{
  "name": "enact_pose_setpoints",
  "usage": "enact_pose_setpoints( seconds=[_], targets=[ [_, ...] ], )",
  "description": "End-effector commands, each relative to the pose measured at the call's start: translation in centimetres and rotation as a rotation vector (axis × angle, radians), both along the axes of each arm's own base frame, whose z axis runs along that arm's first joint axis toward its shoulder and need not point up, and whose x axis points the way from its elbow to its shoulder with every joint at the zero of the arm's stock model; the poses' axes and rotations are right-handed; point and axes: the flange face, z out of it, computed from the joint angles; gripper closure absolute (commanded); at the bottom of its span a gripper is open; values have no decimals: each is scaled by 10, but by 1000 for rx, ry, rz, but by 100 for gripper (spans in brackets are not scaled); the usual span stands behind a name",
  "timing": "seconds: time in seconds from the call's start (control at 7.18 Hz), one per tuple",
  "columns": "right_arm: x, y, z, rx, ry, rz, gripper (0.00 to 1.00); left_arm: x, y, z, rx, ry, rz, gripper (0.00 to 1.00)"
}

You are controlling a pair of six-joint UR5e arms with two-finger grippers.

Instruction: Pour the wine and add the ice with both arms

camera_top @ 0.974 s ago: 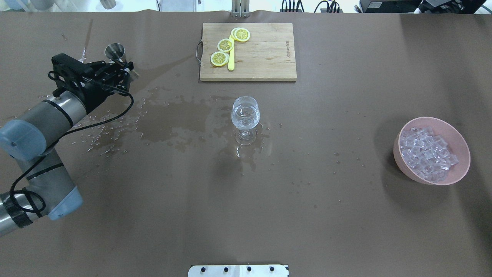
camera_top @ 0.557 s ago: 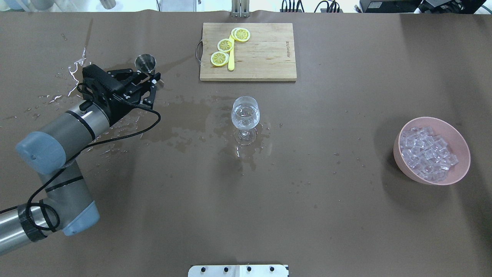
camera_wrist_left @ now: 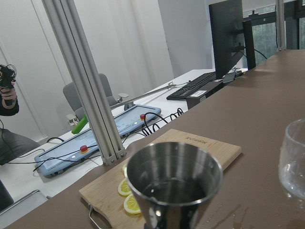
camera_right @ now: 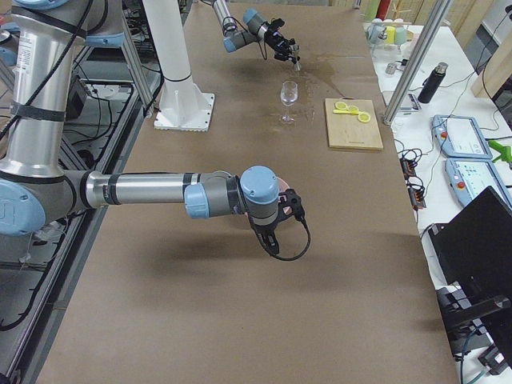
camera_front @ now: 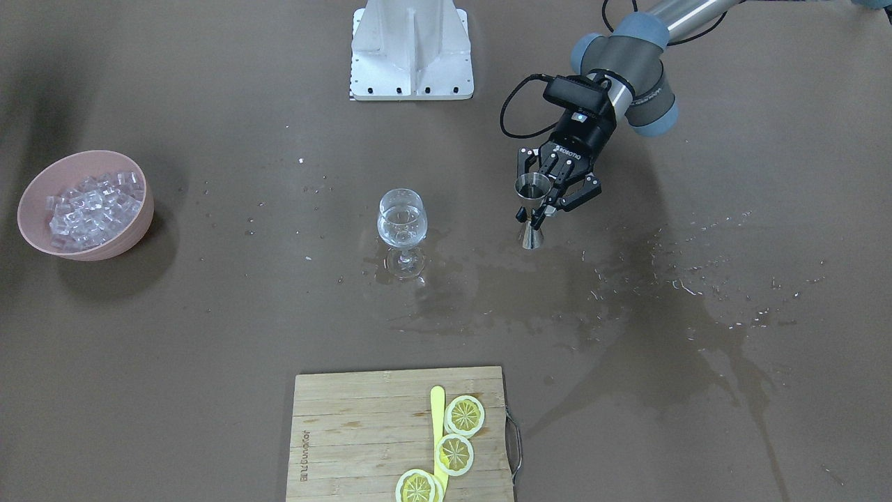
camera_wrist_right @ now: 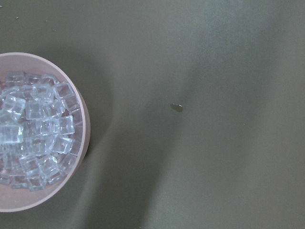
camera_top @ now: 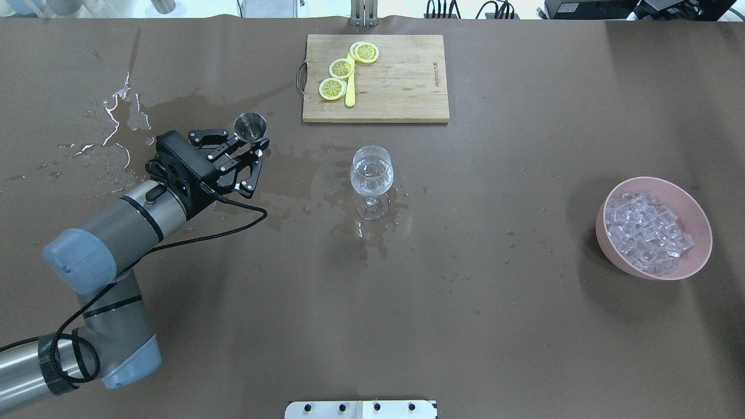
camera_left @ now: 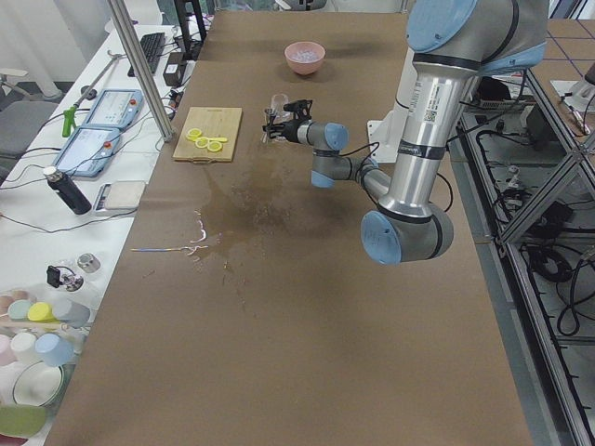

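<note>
Near the middle of the brown counter (camera_top: pixel 465 326), the left hand (camera_top: pixel 258 152) is clamped on the waist of an upright hourglass-shaped steel jigger (camera_top: pixel 250 127). The jigger is lifted, beside the clear stemmed wine glass (camera_top: pixel 371 173) but apart from it. Clear wine (camera_wrist_left: pixel 174 190) lies low in the jigger's top cup. The clear ice cubes (camera_top: pixel 645 231) are heaped in a pink bowl (camera_top: pixel 675 272). The right hand (camera_right: pixel 282 214) hangs over the bowl; it is open and empty. Wet spill patches (camera_top: pixel 262 192) lie around the glass.

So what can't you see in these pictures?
Right gripper: shows only in the exterior right view, its fingers open below the wrist.
Bowl of ice: cut off by the right wrist view's left edge.
Jigger: its dark inside in the left wrist view hides how much wine it holds.
</note>
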Motion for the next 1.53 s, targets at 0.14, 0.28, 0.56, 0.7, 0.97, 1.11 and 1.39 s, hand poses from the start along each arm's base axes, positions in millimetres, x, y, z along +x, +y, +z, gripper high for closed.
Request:
enact_pose_setpoints(
  seconds=[0.14, 0.28, 0.56, 0.7, 0.97, 1.11, 1.39],
  targets=[
    [0, 0, 1, -22, -1, 17, 0, 21, -8, -29, -22, -122, -88, 100],
    [0, 0, 3, -26, -1, 17, 0, 39, 9, -55, 17, -151, -91, 100],
    [0, 0, 4, -29, -1, 18, 0, 60, 14, -83, -2, -197, -126, 100],
    [0, -1, 3, -28, -1, 18, 0, 66, 13, -86, -15, -230, -147, 100],
    [0, -1, 3, -28, -1, 18, 0, 90, 18, -115, -3, -339, -160, 100],
    [0, -1, 3, -28, -1, 18, 0, 92, 16, -121, -3, -362, -163, 100],
    [0, -3, 4, -28, -1, 18, 0, 96, 13, -121, 40, -465, -188, 100]
  ],
)
